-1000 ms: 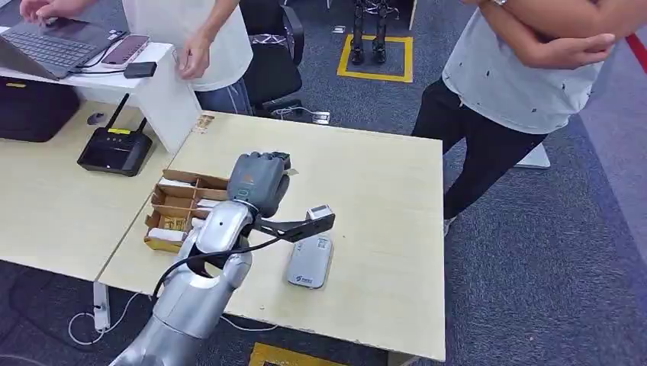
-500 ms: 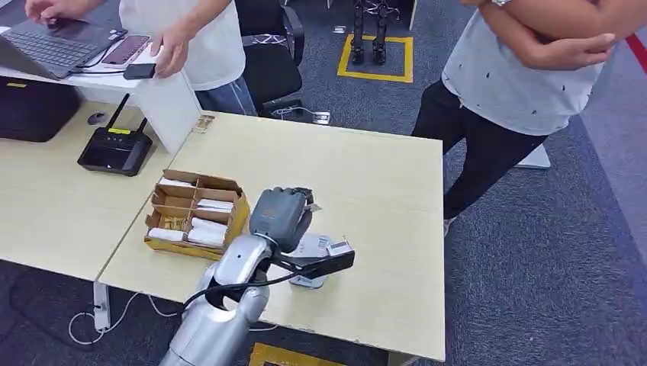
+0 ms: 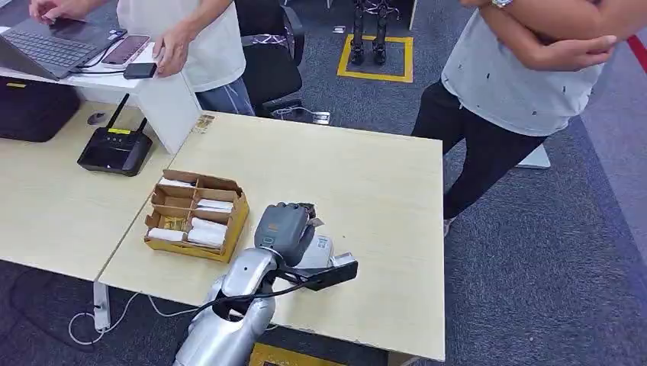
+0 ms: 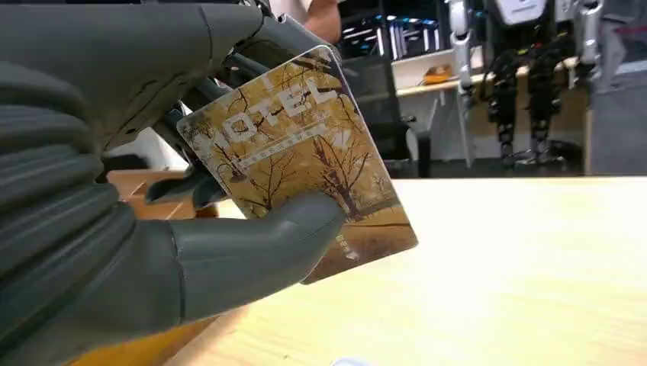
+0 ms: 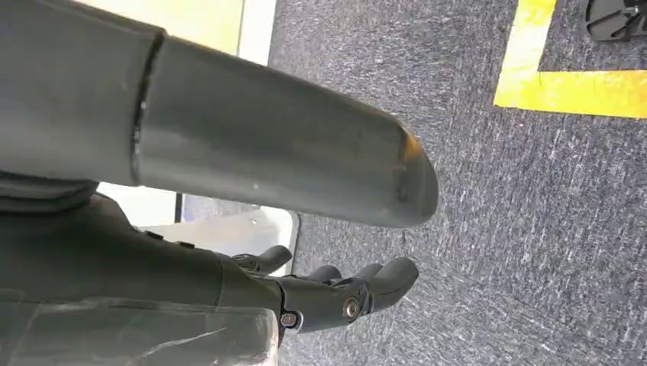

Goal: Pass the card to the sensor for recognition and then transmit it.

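Note:
My left hand hovers low over the pale wooden table, right above the grey sensor, which it partly hides. It pinches a yellow hotel card with tree artwork between its thumb and fingers, the card tilted a little above the tabletop. My right hand hangs over grey carpet with its fingers loosely spread and nothing in them.
A cardboard box with compartments of white cards sits left of my hand. A black router lies on the neighbouring table. One person stands at the far left by a laptop; another stands with arms folded beside the table's right edge.
My left hand has carried the card from beside the cardboard box toward me and to the right, coming down over the sensor. The far-left person's hand has moved to the raised shelf's edge.

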{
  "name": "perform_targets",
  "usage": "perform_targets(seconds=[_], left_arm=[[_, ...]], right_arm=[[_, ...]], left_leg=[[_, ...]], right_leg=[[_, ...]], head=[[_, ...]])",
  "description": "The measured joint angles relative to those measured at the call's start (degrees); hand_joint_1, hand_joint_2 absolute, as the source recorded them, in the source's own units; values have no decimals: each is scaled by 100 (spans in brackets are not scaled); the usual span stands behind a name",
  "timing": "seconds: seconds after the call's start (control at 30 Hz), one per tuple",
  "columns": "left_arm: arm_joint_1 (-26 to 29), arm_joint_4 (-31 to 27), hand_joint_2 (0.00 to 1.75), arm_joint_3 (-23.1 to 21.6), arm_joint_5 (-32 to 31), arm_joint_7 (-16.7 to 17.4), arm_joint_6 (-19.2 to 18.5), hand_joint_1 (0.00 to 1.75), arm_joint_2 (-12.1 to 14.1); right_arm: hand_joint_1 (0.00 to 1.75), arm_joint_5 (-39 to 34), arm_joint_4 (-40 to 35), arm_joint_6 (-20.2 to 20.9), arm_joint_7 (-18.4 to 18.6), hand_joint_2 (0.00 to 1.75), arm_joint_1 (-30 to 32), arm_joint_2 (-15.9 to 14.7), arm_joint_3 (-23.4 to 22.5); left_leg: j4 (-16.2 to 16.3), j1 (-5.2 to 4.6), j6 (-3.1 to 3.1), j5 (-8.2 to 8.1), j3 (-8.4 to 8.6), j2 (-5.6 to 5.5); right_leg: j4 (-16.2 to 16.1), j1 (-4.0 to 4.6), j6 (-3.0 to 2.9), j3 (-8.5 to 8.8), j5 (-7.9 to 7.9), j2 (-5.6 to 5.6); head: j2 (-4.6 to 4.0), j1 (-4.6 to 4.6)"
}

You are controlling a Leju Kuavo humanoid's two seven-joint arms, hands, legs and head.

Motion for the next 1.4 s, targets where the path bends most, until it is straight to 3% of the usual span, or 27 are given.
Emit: perform_targets(seconds=[0.17,0.6,0.8,1.0,1.4], left_arm=[[4,321,175,188,-2,170,142,175,92],[-99,953,175,634,-2,166,321,175,138],[-113,1123,175,697,-2,90,349,175,125],[-115,1195,175,750,-2,-298,465,175,11],[-113,1184,175,647,-2,-465,339,175,-260]], right_arm=[[0,48,0,-2,0,0,1,4,0],[0,92,0,-59,37,0,-1,50,0],[0,92,0,-57,52,0,-2,52,0],[0,92,0,-50,35,0,-1,55,9],[0,92,0,2,-48,0,-1,57,13]], left_leg=[[0,0,0,0,1,0],[0,0,0,0,0,0],[0,0,0,0,1,0],[0,0,0,0,0,-1],[0,0,0,0,1,0]], right_leg=[[0,0,0,0,0,0],[0,0,0,0,0,0],[0,0,0,0,0,0],[0,0,0,0,0,-1],[0,0,0,0,0,-1]], head=[[0,-2],[0,-2],[0,-2],[0,-2],[0,-2]])
